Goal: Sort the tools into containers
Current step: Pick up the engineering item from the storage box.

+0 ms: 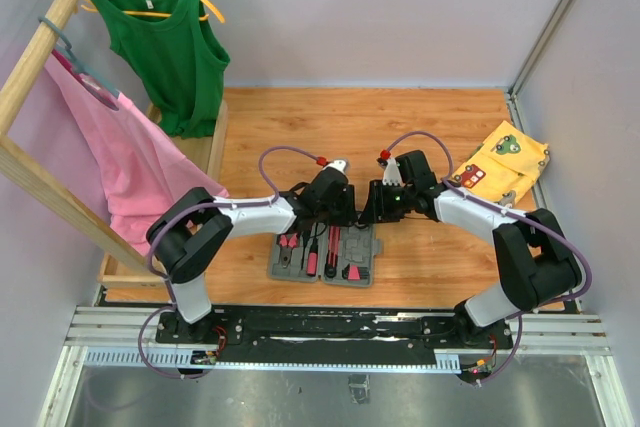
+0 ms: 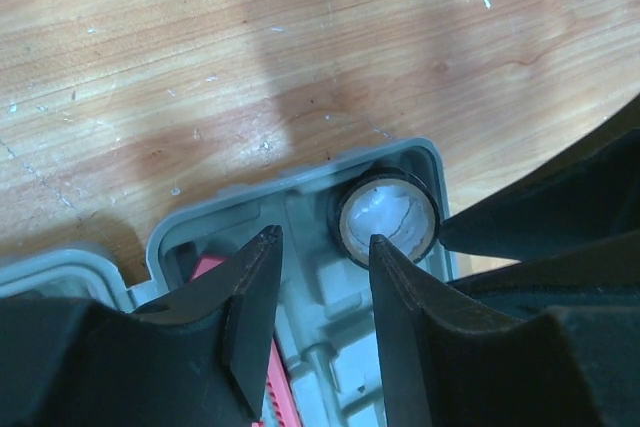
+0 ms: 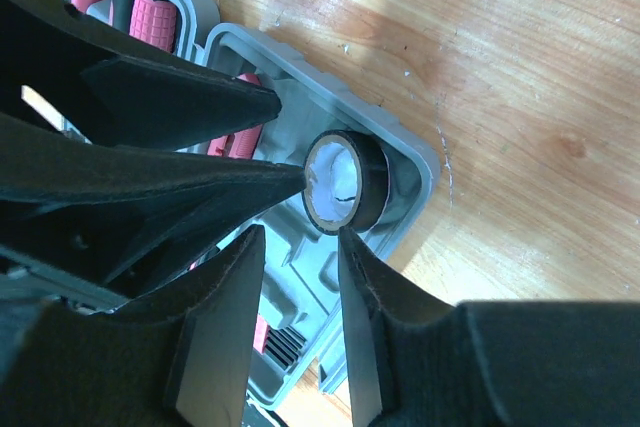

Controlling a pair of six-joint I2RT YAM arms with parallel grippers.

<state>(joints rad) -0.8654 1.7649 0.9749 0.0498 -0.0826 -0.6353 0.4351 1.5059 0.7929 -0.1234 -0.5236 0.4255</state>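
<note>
left of the case [image 3: 424, 161], well apart from it, a wooden rack [image 1: 40, 57] is holding a green top [image 1: 165, 47] and a pink garment [image 1: 120, 157]; not task items.

the left gripper [image 2: 320, 282] is hovering over the case's far right corner. its fingers are standing apart and gripping nothing. in the right wrist view one of its fingertips looks to be touching the disc's rim.

the case is lying open on the wooden table. the pink-handled tools [image 1: 310, 252] are sitting in the slots of its left and middle parts. can't tell from here whether every slot is filled.

the black-white disc [image 2: 387, 217] is sitting in the case's far right corner pocket. it is looking propped on its edge, face turned up toward the cameras, not lying flat.

the right gripper [image 3: 298, 282] is coming in from the case's right side. its fingers are parted too, holding nothing, with the disc just beyond their tips.

right of the case, well apart, the yellow cloth [image 1: 503, 162] is lying on the table.

step in hand, judging: seating the disc in its corner pocket, probably the last item, so the task is looking nearly done.

the next move is likely calling for one finger to nudge the disc down flat into the recess. both grippers are crowding the same corner, so one ought to be backing off first to avoid a clash. too hard a push could be tipping the disc out over the rim.
</note>
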